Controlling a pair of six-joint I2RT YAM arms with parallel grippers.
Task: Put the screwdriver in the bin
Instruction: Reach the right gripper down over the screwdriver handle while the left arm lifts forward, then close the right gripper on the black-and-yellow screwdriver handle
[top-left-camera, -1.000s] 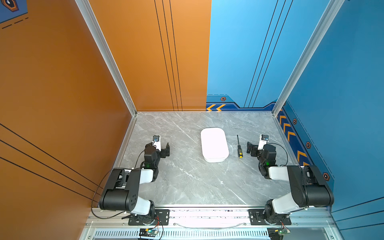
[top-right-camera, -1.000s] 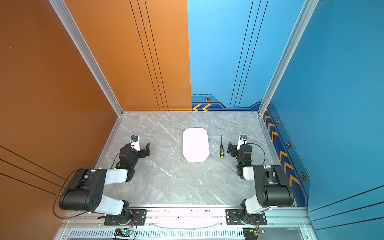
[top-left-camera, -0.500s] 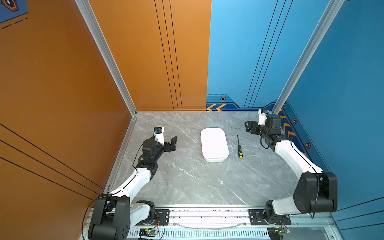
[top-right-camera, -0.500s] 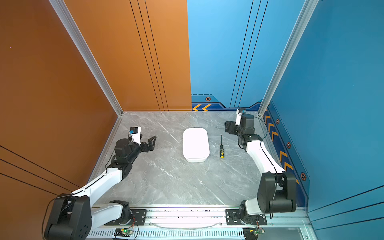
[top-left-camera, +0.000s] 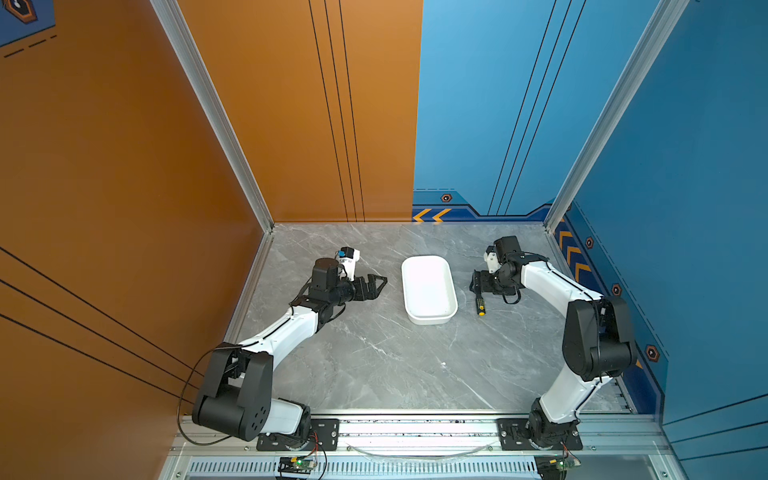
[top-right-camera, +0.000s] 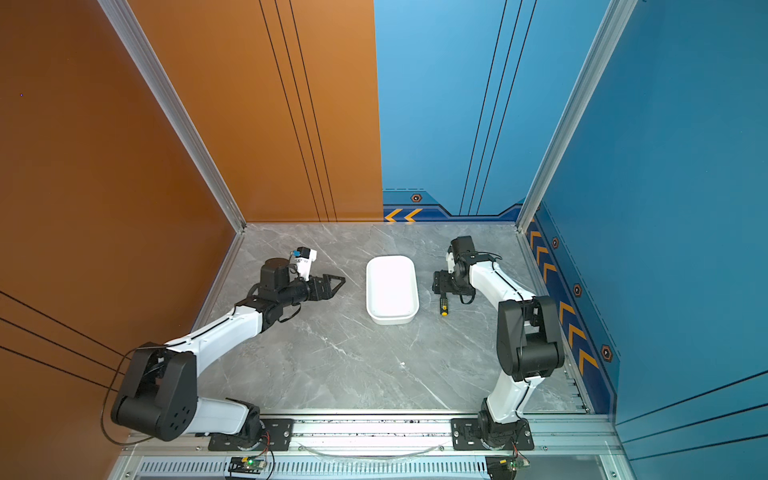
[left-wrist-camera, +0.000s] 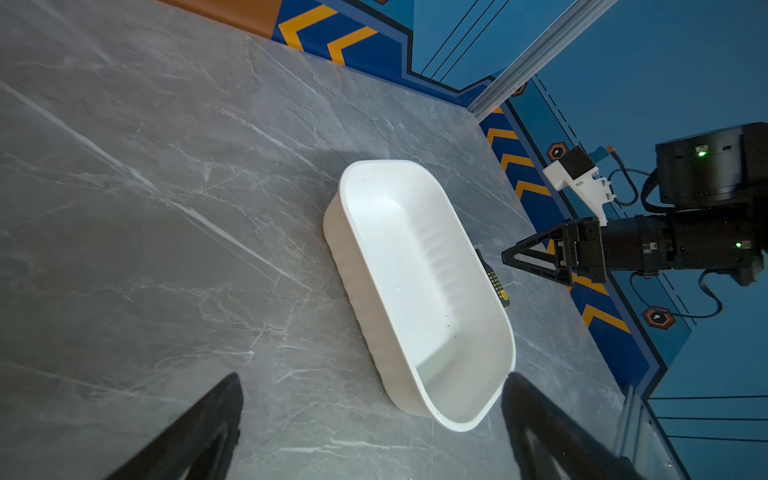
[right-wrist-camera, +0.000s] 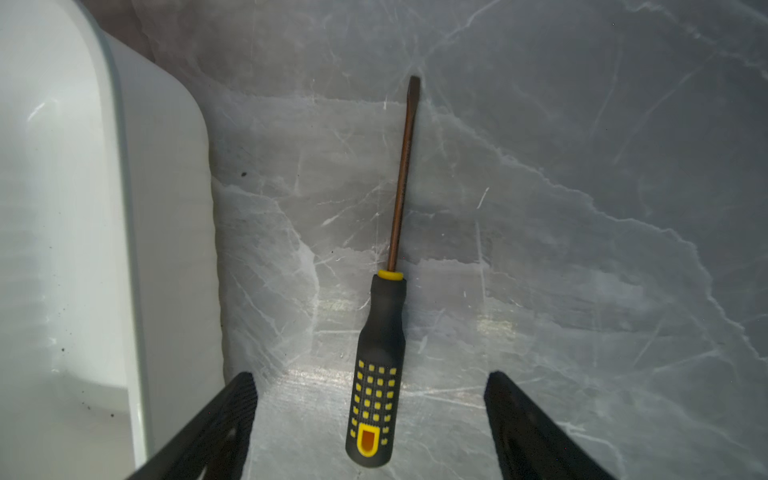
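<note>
Grey table (top-left-camera: 374, 353): screwdriver (right-wrist-camera: 380, 365) lies beside bin (right-wrist-camera: 166, 208) wall, not touching.

tabletop (top-left-camera: 374, 365): grey marble, white veins | side wall (top-left-camera: 124, 166): orange, thin black lines | back wall (top-left-camera: 478, 104): half orange, half blue | chevrons (top-left-camera: 432, 215): yellow on dark blue skirting | front rail (top-left-camera: 415, 432): aluminium, along the near table edge

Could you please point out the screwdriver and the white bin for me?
Slim black screwdriver with yellow-dotted handle (right-wrist-camera: 380, 332): right wrist view, on the handle.
Shallow white plastic rectangular bin (top-left-camera: 430, 319): in a top view, on its near wall.
</note>
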